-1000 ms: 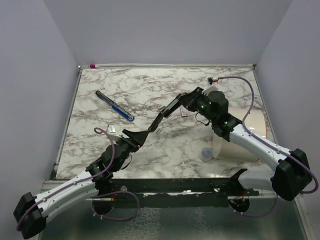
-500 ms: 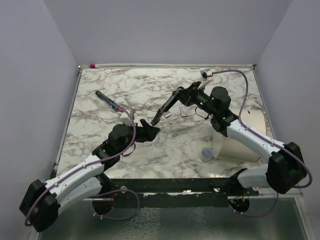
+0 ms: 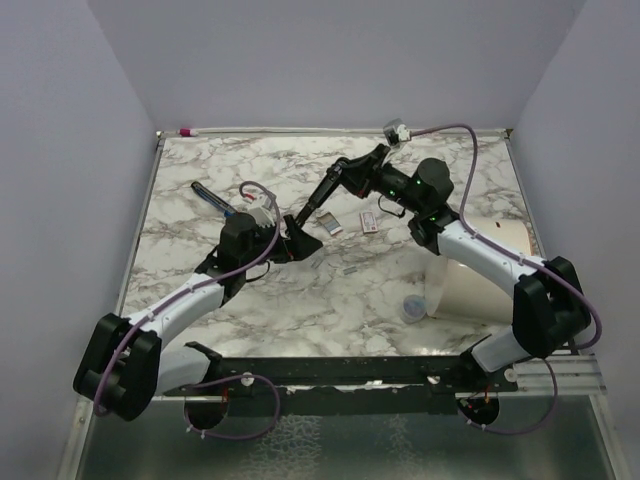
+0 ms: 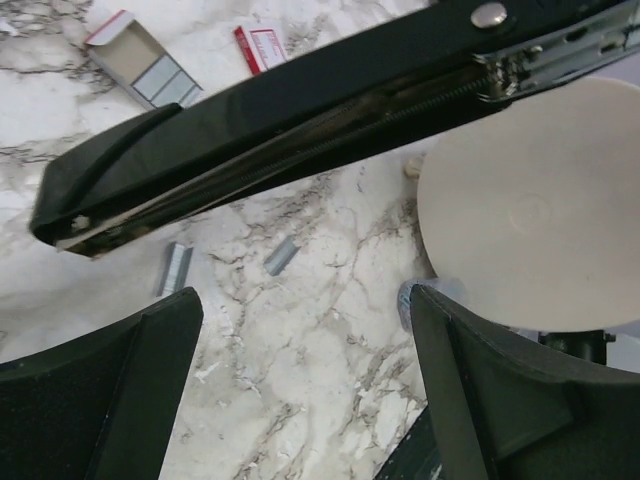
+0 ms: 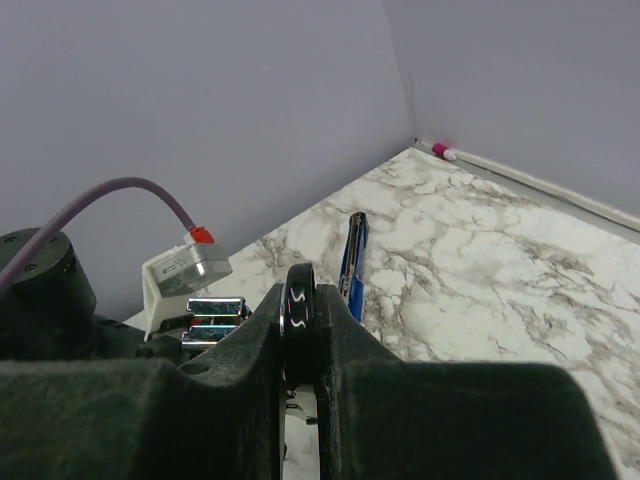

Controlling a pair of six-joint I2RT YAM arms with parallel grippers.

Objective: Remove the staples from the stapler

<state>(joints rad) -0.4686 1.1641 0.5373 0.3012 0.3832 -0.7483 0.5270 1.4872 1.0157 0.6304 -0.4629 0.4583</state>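
My right gripper point(image 3: 352, 173) is shut on the upper end of the long black stapler point(image 3: 318, 200) and holds it slanted in the air, low tip toward the left arm. In the right wrist view the fingers point(image 5: 250, 350) clamp its black end point(image 5: 300, 298). My left gripper point(image 3: 303, 243) is open and empty just below the low tip. In the left wrist view the stapler point(image 4: 300, 110) crosses above my open gripper point(image 4: 300, 300) without touching it. Two short grey strips of staples point(image 4: 175, 268) point(image 4: 282, 255) lie on the marble; one shows from above point(image 3: 352, 270).
A blue-trimmed slim bar point(image 3: 208, 196) lies at the left, partly behind the left arm, and shows in the right wrist view point(image 5: 352, 255). Two small boxes point(image 3: 330, 225) point(image 3: 368, 222) lie mid-table. A big white tub point(image 3: 480, 270) lies on its side at the right, a small clear cap point(image 3: 410, 305) beside it.
The left arm has swung slightly to the right and toward the back, its gripper now under the stapler's low tip. The right gripper has carried the stapler back and to the left.
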